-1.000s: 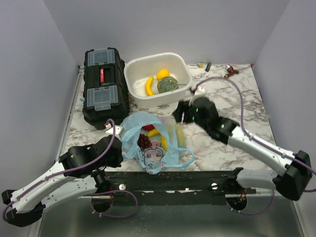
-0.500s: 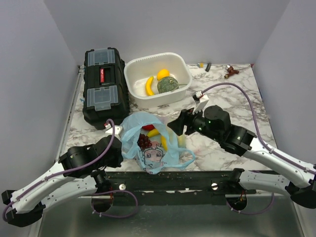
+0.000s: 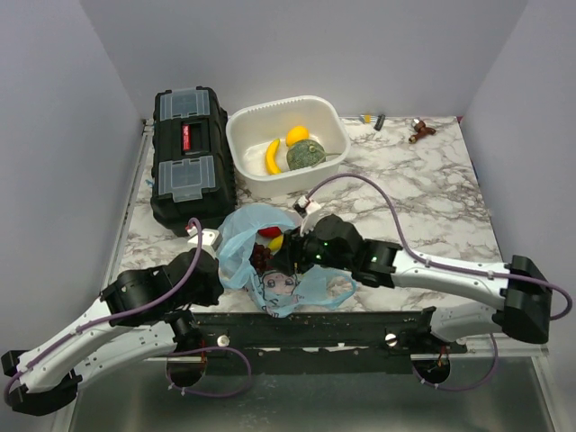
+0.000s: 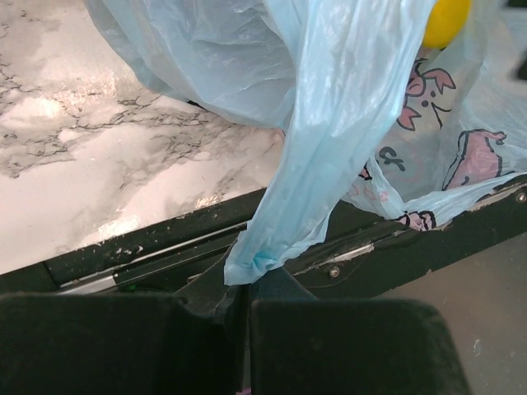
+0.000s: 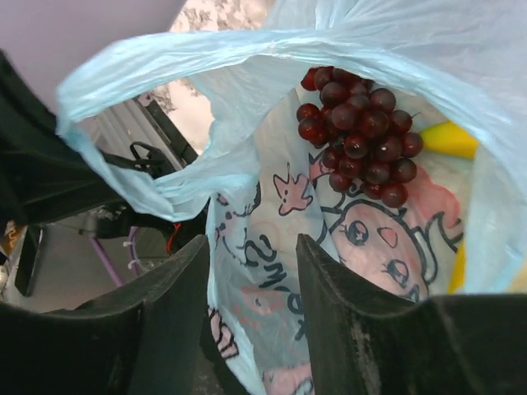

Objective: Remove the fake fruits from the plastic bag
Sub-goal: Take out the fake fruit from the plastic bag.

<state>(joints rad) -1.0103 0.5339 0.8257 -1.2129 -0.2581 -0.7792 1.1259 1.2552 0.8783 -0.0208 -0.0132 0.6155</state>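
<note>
The light-blue plastic bag (image 3: 241, 236) lies near the table's front edge, mouth open. My left gripper (image 3: 209, 273) is shut on a twisted strip of the bag (image 4: 276, 230) and holds it taut, its fingertips (image 4: 214, 309) pressed together. My right gripper (image 3: 286, 259) is at the bag's mouth, open, with the printed bag wall (image 5: 276, 247) showing between its fingers (image 5: 329, 280). Inside the bag lie a dark purple grape bunch (image 5: 362, 136), a yellow banana (image 5: 449, 140) and a red piece (image 3: 268, 232). Another banana (image 3: 273, 155) and a dull-green melon (image 3: 306, 155) sit in the white tub.
The white tub (image 3: 283, 103) stands at the back centre and also holds an orange-yellow lemon (image 3: 297, 135). A black toolbox (image 3: 189, 157) stands at the back left. Small bits (image 3: 419, 130) lie at the far right corner. A black rail (image 3: 360, 324) runs along the near edge.
My right arm has swung from beside the tub leftwards and down into the bag's mouth, its jaws narrowing a little. The left gripper has kept its hold on the bag.
</note>
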